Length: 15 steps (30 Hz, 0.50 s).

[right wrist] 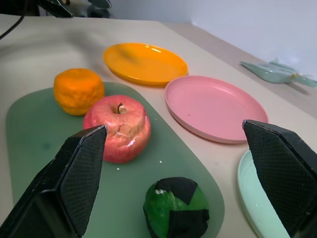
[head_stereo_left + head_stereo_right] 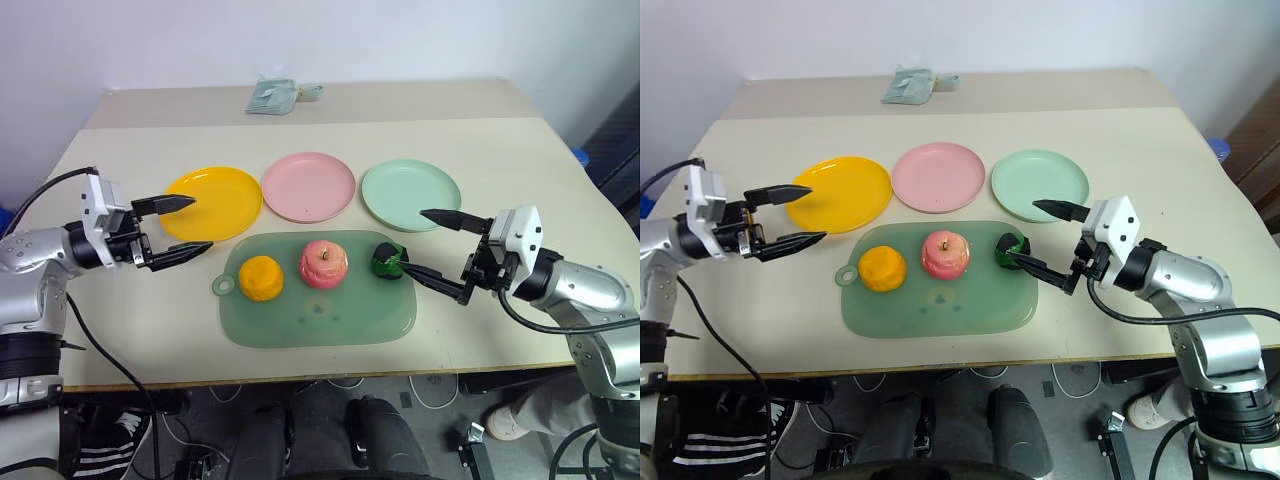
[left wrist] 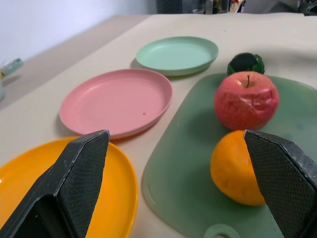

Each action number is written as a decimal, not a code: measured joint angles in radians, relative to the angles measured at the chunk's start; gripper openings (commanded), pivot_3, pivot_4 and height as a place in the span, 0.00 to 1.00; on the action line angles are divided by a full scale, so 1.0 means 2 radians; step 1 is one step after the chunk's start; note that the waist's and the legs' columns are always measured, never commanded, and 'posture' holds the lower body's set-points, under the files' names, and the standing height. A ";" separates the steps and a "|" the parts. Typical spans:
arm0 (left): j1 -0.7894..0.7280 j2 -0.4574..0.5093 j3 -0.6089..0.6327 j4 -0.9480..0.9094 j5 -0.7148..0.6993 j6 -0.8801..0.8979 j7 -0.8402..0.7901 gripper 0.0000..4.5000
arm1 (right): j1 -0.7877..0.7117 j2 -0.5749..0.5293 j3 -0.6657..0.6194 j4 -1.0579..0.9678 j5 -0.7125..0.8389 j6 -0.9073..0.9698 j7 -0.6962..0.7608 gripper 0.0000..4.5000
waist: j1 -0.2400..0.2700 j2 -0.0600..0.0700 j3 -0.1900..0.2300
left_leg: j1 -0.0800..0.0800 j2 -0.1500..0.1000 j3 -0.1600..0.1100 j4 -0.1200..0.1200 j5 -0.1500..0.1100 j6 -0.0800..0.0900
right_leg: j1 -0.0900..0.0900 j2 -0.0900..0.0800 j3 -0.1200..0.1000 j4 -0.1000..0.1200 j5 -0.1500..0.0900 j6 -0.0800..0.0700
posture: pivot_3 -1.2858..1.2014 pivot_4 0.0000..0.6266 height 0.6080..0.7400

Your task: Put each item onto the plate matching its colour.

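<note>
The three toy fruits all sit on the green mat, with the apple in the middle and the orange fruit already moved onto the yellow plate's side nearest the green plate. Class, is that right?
Not quite. The orange fruit lies at the mat's end by the yellow plate, farthest from the green plate. The apple is in the middle, with the dark green fruit beyond it. The left eye view shows this.

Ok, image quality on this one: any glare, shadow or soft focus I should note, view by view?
Left eye view: even light, soft shadows under the pink plate and the orange fruit. Left wrist view: its own black fingers loom soft up close, while the apple is crisp. Right wrist view: small highlights glint on the apple and on the dark green fruit; the far table edge goes hazy.
</note>
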 measured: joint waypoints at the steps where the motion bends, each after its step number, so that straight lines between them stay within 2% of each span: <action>1: -0.001 0.000 0.000 0.002 0.000 0.000 -0.003 0.99 | 0.003 0.000 0.000 0.000 -0.001 -0.001 -0.002 1.00 | 0.000 0.000 0.000 | 0.000 0.000 0.000 0.000 0.000 0.000 | 0.000 0.000 0.000 0.000 0.000 0.000 | 0.52 0.24 0.96; 6: -0.006 -0.016 -0.013 0.024 0.006 -0.007 -0.008 0.99 | 0.023 -0.007 -0.007 -0.015 0.002 0.006 -0.005 1.00 | 0.000 0.000 0.000 | 0.000 0.000 0.000 0.000 0.000 0.000 | 0.000 0.000 0.000 0.000 0.000 0.000 | 0.52 0.24 0.96; 15: -0.009 -0.045 -0.020 0.023 0.007 -0.014 0.003 0.99 | 0.008 -0.036 -0.028 -0.010 0.024 0.020 0.019 1.00 | 0.000 0.000 0.000 | 0.000 0.000 0.000 0.000 0.000 0.000 | 0.000 0.000 0.000 0.000 0.000 0.000 | 0.52 0.24 0.96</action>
